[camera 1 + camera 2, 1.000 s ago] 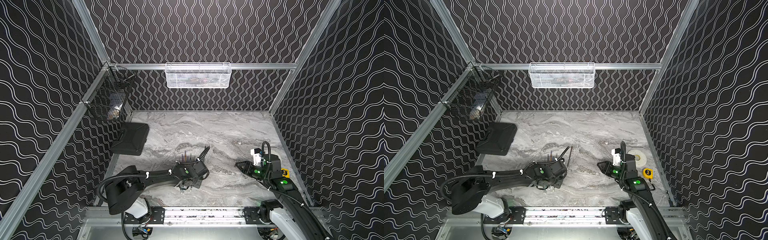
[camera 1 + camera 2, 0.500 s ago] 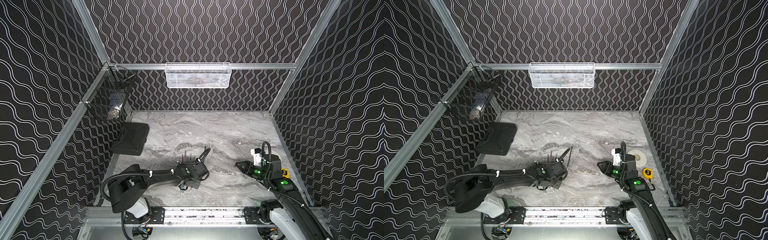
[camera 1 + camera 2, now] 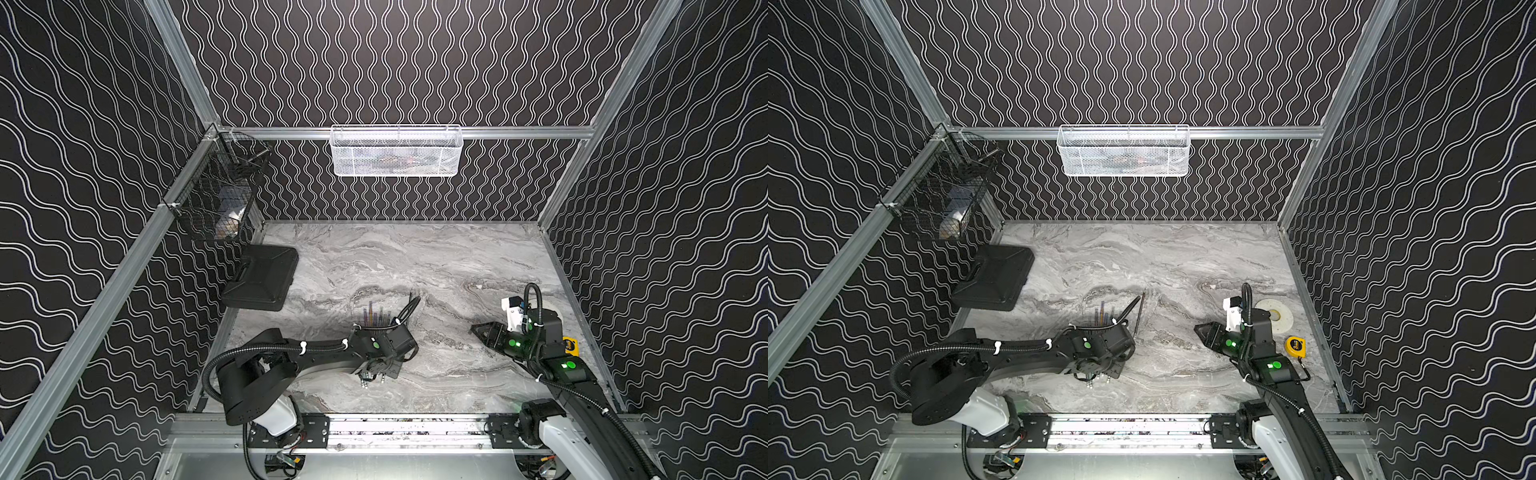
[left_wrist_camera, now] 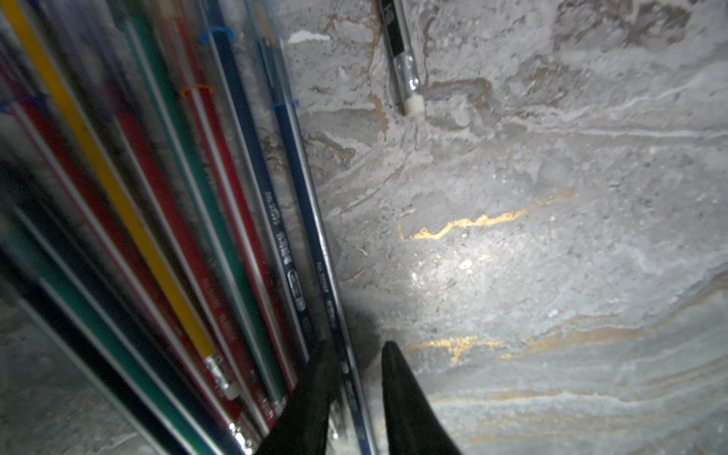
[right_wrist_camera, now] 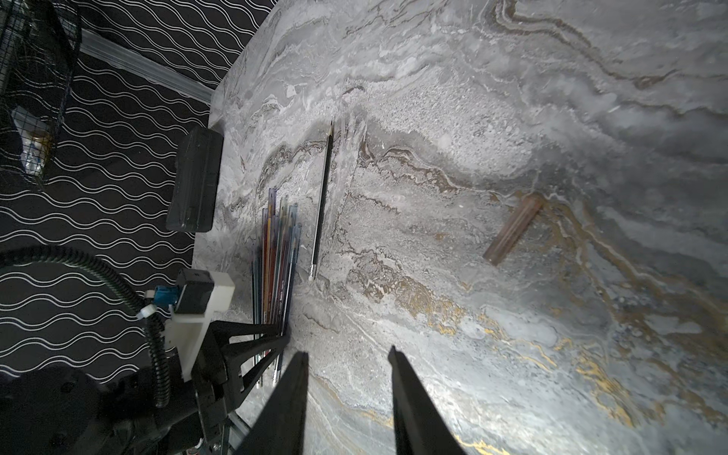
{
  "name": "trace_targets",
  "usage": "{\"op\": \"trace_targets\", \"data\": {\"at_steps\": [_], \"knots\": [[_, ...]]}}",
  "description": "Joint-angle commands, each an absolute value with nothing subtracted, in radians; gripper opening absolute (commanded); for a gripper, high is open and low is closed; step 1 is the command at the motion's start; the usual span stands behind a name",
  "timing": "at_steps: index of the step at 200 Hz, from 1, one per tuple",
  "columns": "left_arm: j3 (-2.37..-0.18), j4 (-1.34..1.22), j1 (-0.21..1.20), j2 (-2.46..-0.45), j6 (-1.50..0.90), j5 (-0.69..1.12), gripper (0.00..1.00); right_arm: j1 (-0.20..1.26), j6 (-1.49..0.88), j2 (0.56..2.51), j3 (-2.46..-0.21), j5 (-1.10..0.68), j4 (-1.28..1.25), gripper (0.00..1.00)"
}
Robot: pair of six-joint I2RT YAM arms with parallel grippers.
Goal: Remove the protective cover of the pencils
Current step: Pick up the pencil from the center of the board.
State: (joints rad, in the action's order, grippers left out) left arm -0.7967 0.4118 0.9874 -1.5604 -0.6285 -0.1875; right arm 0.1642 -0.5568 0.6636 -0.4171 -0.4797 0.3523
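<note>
The left gripper (image 4: 356,378) pinches the clear cover's edge beside the pencils (image 4: 165,220) – a thin hold that could slip and scatter them – while the right gripper (image 5: 346,394) waits apart, jaws parted and empty.

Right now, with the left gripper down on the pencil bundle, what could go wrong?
The left gripper straddles only the edge blue pencil of the pencils; closing may pinch pencil and sleeve together. The right gripper hangs open and apart, so a pull could drag the bundle. The loose black pencil alongside could get knocked.
</note>
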Motion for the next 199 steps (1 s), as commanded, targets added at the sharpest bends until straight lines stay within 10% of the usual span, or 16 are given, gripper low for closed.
{"op": "trace_targets", "data": {"at_steps": [1, 169, 199], "knots": [[-0.792, 0.411, 0.988, -1.562, -0.642, -0.181, 0.27, 0.166, -0.554, 0.667, -0.419, -0.477, 0.333, 0.35], [-0.812, 0.453, 0.987, -1.563, -0.681, -0.197, 0.07, 0.166, -0.556, 0.673, -0.417, -0.475, 0.326, 0.35], [-0.82, 0.467, 0.987, -1.497, -0.686, -0.188, 0.0, 0.163, -0.573, 0.861, -0.517, -0.237, 0.338, 0.35]]}}
